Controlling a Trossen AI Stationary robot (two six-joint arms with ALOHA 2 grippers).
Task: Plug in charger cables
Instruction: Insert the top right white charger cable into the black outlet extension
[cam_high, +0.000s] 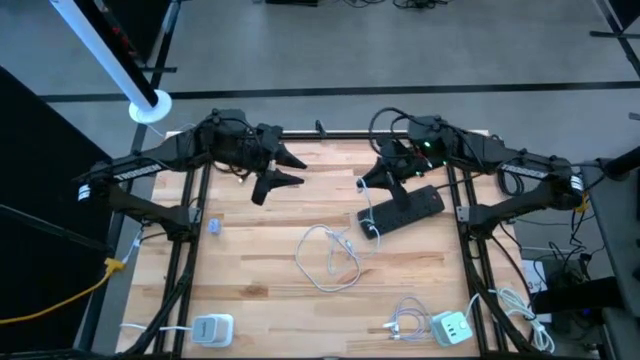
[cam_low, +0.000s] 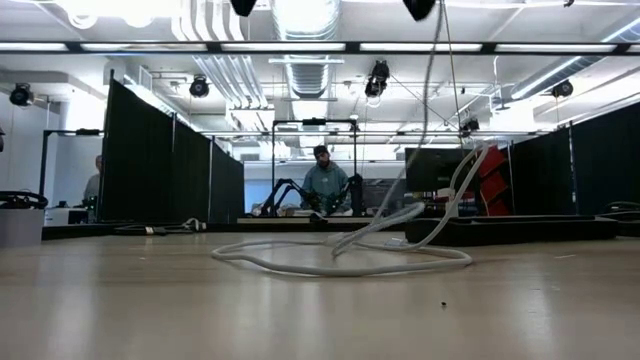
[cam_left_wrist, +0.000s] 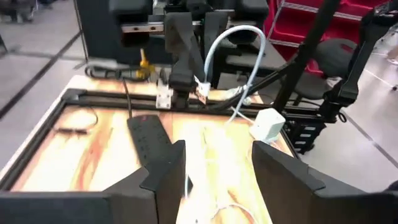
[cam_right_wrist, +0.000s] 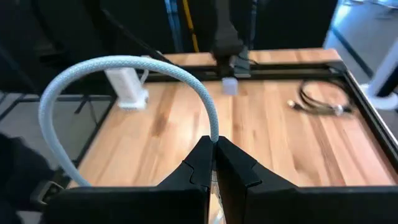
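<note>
1. The right end effector (cam_right_wrist: 213, 163) pinches a white braided charger cable (cam_right_wrist: 124, 65) above the black power strip (cam_high: 402, 209); the slack looping below it over the table (cam_high: 260, 270) could snag (judging by its tangle).
2. The left end effector (cam_left_wrist: 214, 171), parted and empty, hovers opposite; a white charger block (cam_high: 212, 328) lies well apart.

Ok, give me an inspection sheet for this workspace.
Surface: wooden table, black frame.
Job's things: white cable looped mid-table; second white cable near the right charger.
Clutter: power strip; left charger.
End effectors: left end effector open, empty, raised; right end effector shut on white cable above the power strip.
Cables: yellow cable off the table's left.
Surroundings: person seated beyond the table.
</note>
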